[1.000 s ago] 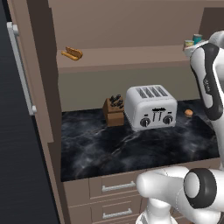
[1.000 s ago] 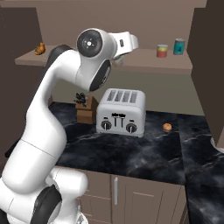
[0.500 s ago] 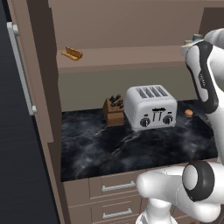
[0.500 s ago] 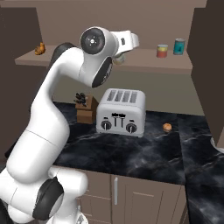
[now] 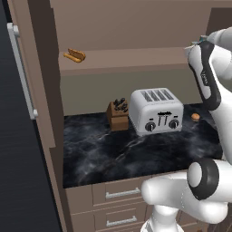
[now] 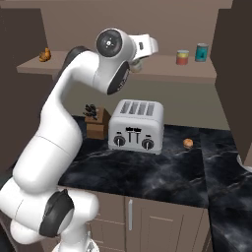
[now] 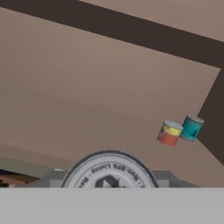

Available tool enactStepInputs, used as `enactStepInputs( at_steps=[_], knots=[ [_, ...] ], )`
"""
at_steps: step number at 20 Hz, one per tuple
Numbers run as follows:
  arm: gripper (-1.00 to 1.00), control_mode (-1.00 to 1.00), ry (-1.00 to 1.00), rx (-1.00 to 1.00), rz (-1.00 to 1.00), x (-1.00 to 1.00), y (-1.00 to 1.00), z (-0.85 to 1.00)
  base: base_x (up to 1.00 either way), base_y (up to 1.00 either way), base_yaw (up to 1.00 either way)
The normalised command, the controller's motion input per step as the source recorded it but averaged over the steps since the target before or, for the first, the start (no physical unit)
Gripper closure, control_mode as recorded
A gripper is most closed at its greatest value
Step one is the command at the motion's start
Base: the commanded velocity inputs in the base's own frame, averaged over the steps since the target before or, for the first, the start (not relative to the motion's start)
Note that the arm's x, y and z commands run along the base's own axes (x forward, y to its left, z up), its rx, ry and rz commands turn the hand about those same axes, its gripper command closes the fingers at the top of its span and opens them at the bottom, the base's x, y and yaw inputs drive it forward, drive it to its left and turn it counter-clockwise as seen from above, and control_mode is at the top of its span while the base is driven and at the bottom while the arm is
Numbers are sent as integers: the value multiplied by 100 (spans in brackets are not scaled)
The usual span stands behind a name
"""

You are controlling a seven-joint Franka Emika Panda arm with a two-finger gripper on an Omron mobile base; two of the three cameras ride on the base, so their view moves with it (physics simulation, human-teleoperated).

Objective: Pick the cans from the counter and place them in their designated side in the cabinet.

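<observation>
The black marble-look table [image 6: 162, 172] has white veins and a polished, faintly glossy face. On it the silver four-slot toaster [image 6: 136, 127] looks like brushed metal with a soft sheen and dark plastic knobs. Beside it stands a brown wooden knife block [image 6: 97, 124], matt. The large brown cabinet [image 5: 136, 27] and its plain shelf board [image 6: 162, 74] are smooth and matt, without visible grain. The drawers [image 5: 120, 194] carry shiny silver metal handles. The red-orange can with a yellow band [image 7: 169, 133] and the teal-blue can [image 7: 191, 127] look like smooth tin with pale metal lids. The white robot arm [image 6: 74, 108] is glossy plastic with dark joints
</observation>
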Motion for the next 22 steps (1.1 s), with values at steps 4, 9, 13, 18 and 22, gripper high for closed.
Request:
enactStepInputs(
  at_steps=[4, 9, 13, 18, 22],
  knots=[
    [100, -100, 3, 0, 0, 24, -8, -4, 0, 0, 0],
    [100, -100, 2, 0, 0, 25, -11, 0, 0, 0, 0],
    [100, -100, 2, 0, 0, 23, -9, -2, 0, 0, 0],
    [100, -100, 2, 0, 0, 23, -7, -9, 0, 0, 0],
    [100, -100, 2, 0, 0, 24, -8, -12, 0, 0, 0]
  ],
)
